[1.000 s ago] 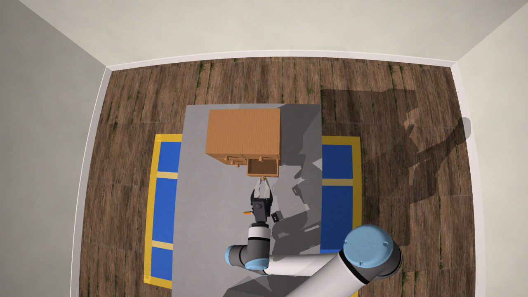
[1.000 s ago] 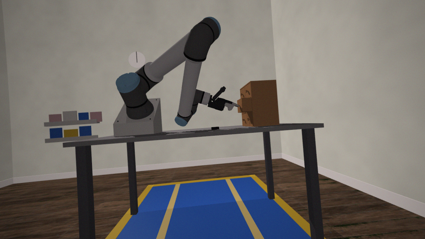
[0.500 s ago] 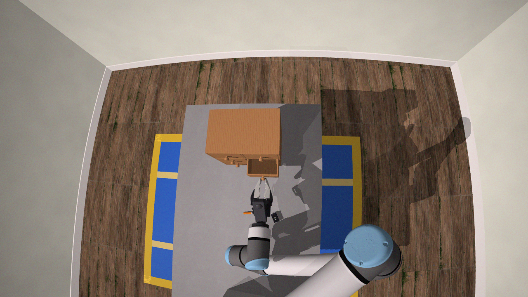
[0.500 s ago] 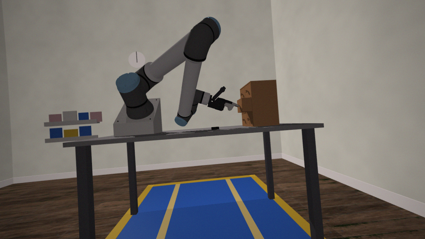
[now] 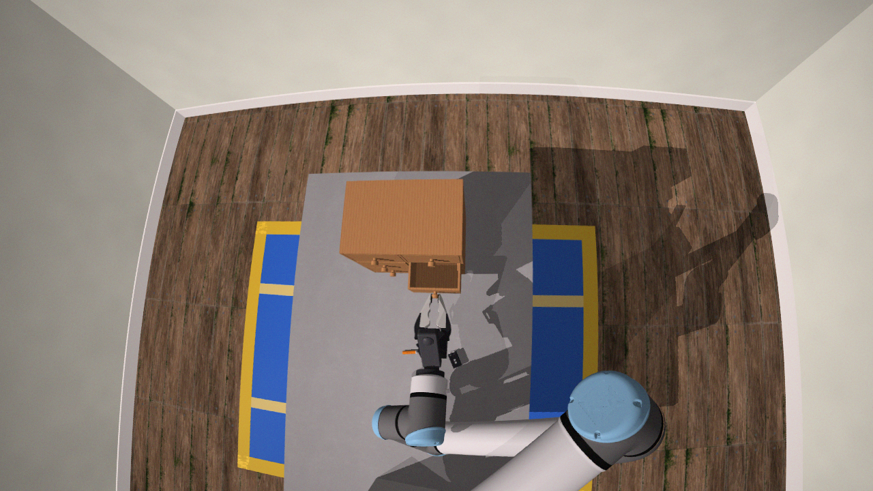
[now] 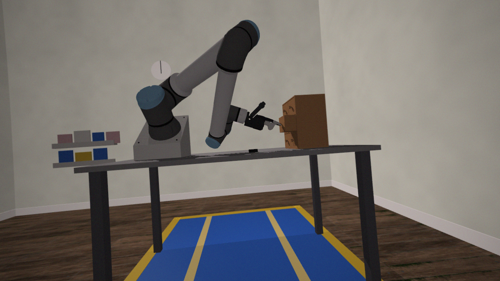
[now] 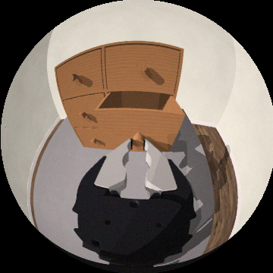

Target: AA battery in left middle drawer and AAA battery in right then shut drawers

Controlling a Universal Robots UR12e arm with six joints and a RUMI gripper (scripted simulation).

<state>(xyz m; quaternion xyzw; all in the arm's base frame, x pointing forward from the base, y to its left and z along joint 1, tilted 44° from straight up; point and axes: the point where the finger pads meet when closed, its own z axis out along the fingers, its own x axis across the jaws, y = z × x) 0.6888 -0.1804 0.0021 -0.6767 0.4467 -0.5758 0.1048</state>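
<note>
- chest (image 5: 402, 216) (image 6: 311, 122) (image 7: 133, 68): orange-brown with fine wood grain
- table (image 5: 342, 317) (image 6: 227, 157) (image 7: 57, 171): grey
- floor mat (image 5: 274, 341) (image 6: 241, 240): blue, yellow border, pale yellow stripes
- arm's joint caps (image 5: 607, 406) (image 6: 150, 96): light blue

Between the earlier pictures and now, I could see no change of position. The pale grey metal fingers (image 5: 425, 317) (image 6: 270, 125) and the open orange-brown wooden drawer (image 5: 421, 290) (image 6: 289, 123) (image 7: 129, 120) had not visibly moved in the top and exterior views. If some very small shift happened, I could not tell it.
</note>
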